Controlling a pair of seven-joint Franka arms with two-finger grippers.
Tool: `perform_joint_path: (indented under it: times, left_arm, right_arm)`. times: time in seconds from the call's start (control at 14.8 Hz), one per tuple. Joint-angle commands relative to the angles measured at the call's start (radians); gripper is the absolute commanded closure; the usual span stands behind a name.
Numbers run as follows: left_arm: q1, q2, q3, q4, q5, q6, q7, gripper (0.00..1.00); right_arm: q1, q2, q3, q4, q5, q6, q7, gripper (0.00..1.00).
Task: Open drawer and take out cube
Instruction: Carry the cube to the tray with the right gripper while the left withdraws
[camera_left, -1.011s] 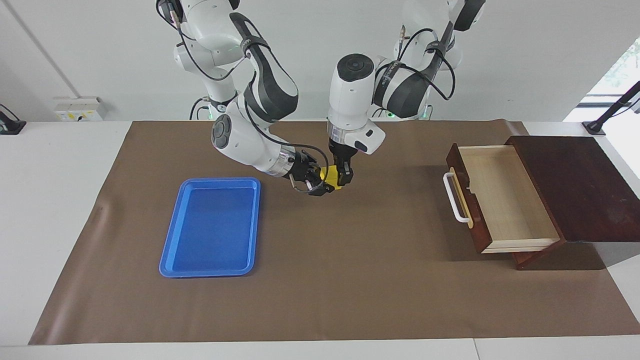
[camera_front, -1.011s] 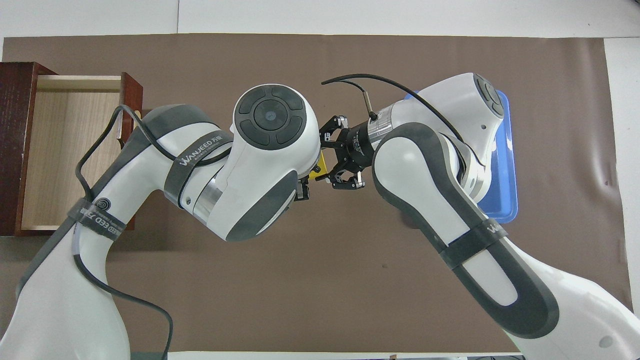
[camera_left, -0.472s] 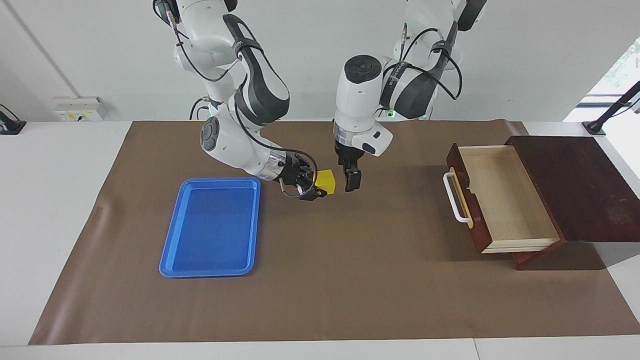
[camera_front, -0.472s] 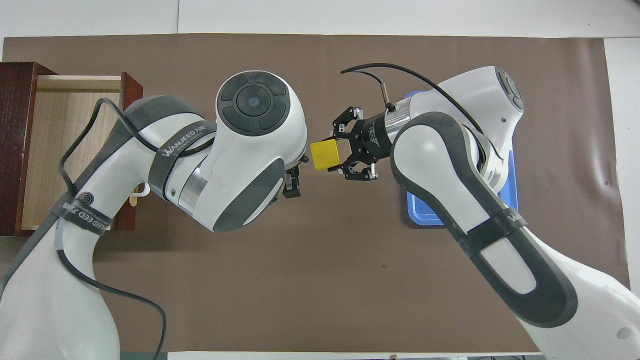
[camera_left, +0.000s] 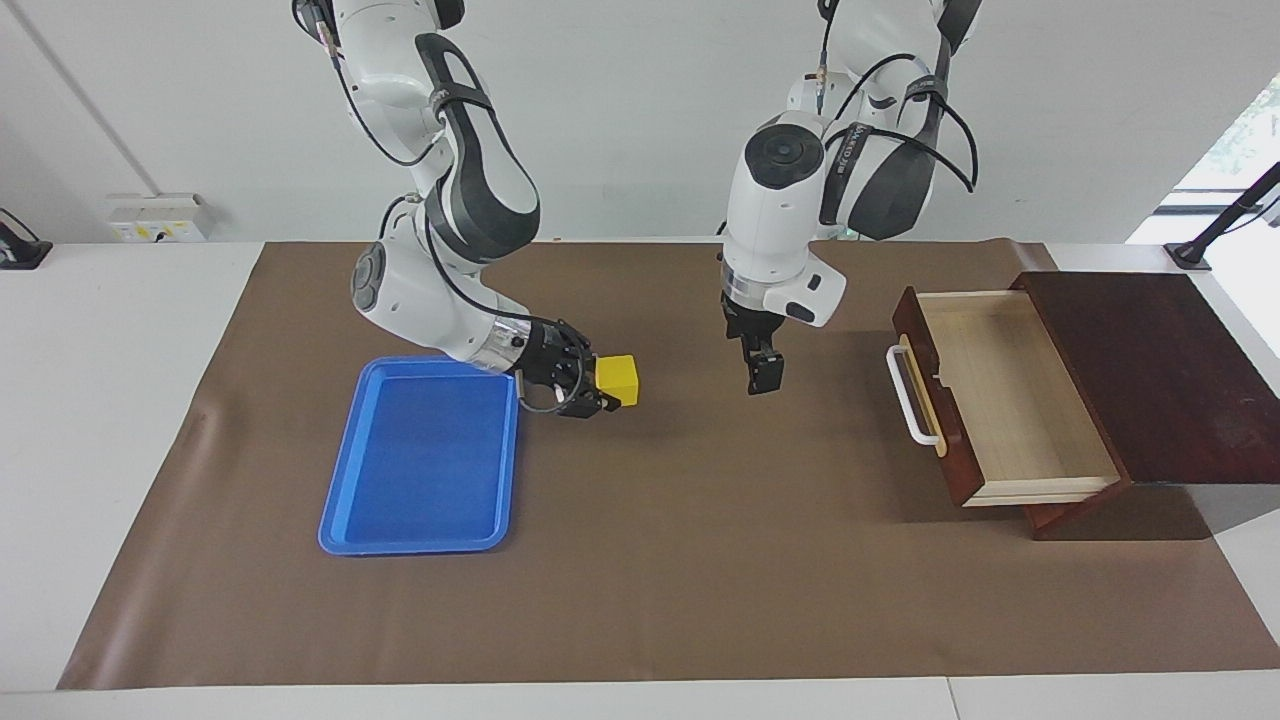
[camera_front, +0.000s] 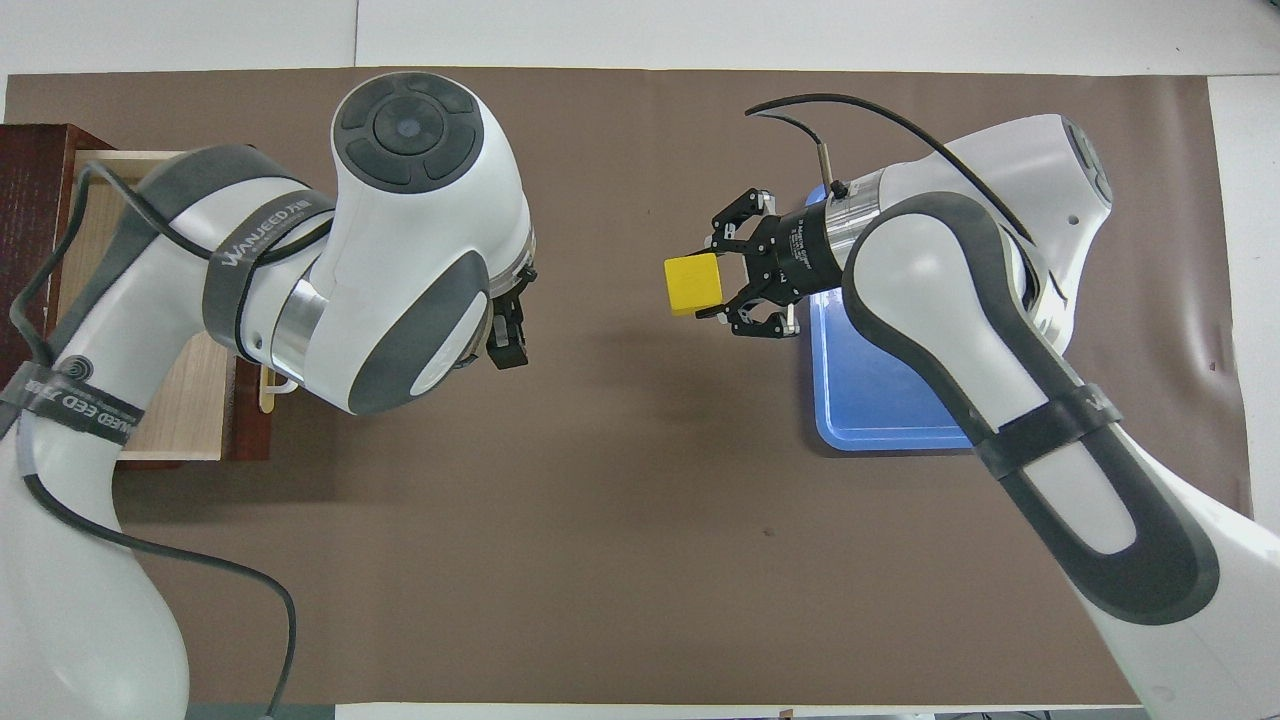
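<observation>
- Right gripper (camera_left: 598, 389): fingers closed on the cube (camera_left: 617, 380), held above the mat beside the blue tray (camera_left: 425, 455).
- Left gripper (camera_left: 763, 375): empty, finger gap unclear, hanging between cube and open drawer (camera_left: 1000, 400).

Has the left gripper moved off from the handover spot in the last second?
Yes. The left gripper has drawn away from the cube toward the open drawer, while the right gripper holds the cube beside the blue tray.

Drawer (camera_left: 1000, 400): dark wood, white handle, pulled open, pale interior bare. Cube (camera_left: 617, 380): yellow, held in air beside blue tray (camera_left: 420, 455).
</observation>
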Motion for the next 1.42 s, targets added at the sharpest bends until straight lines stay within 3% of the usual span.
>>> perform_joint_path:
  times: [0.0, 0.4, 0.67, 0.94, 1.35]
  left_arm:
    - [0.004, -0.001, 0.061, 0.013, 0.008, -0.041, 0.069, 0.0]
    - [0.039, -0.033, 0.136, -0.04, 0.006, -0.055, 0.235, 0.0]
    - [0.11, -0.067, 0.162, -0.119, 0.005, -0.018, 0.313, 0.0]
    - [0.111, -0.086, 0.244, -0.163, -0.041, -0.006, 0.382, 0.0]
    - [0.11, -0.11, 0.264, -0.222, -0.043, 0.028, 0.436, 0.0]
  right_arm:
    - [-0.089, 0.002, 0.004, 0.007, 0.019, -0.065, -0.092, 1.0]
    - [-0.29, -0.01, 0.001, -0.079, 0.017, -0.081, -0.114, 1.0]
    - [-0.356, -0.027, -0.015, -0.148, -0.003, -0.082, -0.154, 1.0]
    - [-0.406, -0.06, -0.018, -0.259, -0.024, -0.098, -0.301, 1.0]
    - [-0.429, -0.053, -0.024, -0.332, -0.029, -0.07, -0.419, 1.0]
